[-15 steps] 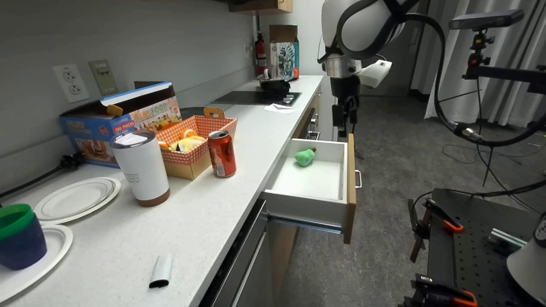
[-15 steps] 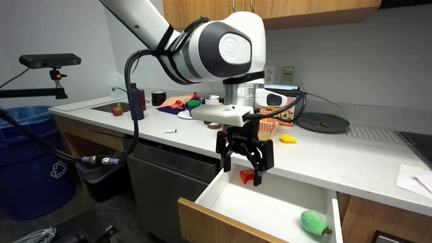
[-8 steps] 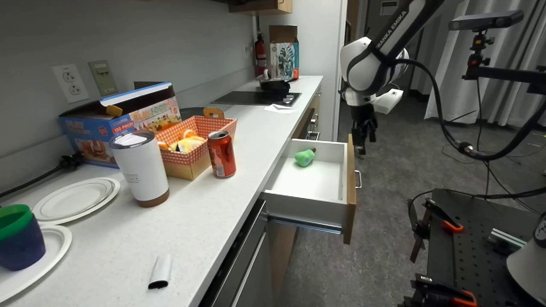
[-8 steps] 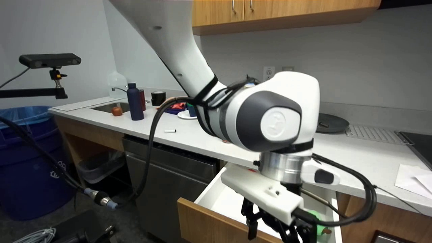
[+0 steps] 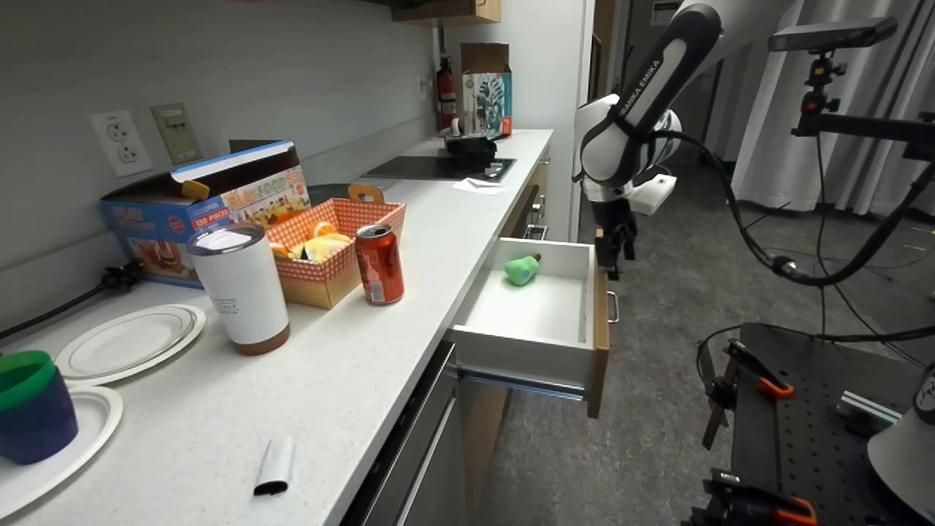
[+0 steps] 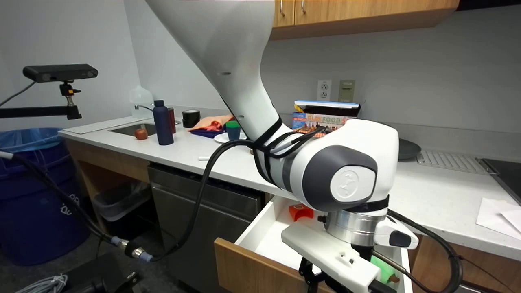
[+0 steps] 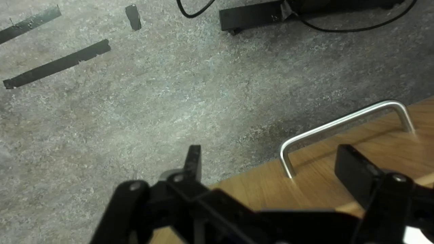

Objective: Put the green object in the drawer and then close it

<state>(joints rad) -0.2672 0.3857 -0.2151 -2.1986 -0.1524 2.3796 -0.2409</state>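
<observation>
The green object [image 5: 521, 271] lies in the drawer [image 5: 526, 321], which stands open, and the gripper [image 7: 270, 156] is spread wide by the wooden front panel [image 6: 256, 268]!
In an exterior view it's at 11 o'clock on the white drawer bottom, the red can [image 5: 380, 263] off at its 9 o'clock on the counter [image 5: 350, 380], the gripper at its 3 o'clock, and whether that touches the front panel we can't tell; over to the wrist view, fingers [image 7: 193, 164] well apart, floor [image 7: 152, 112] and wood showing between them, the metal handle [image 7: 339, 122] at 2 o'clock from mid-gap; in an exterior view a red piece [image 6: 302, 211] shares the drawer, the green object at 4 o'clock from it, partly hidden by the arm [image 6: 325, 175].
</observation>
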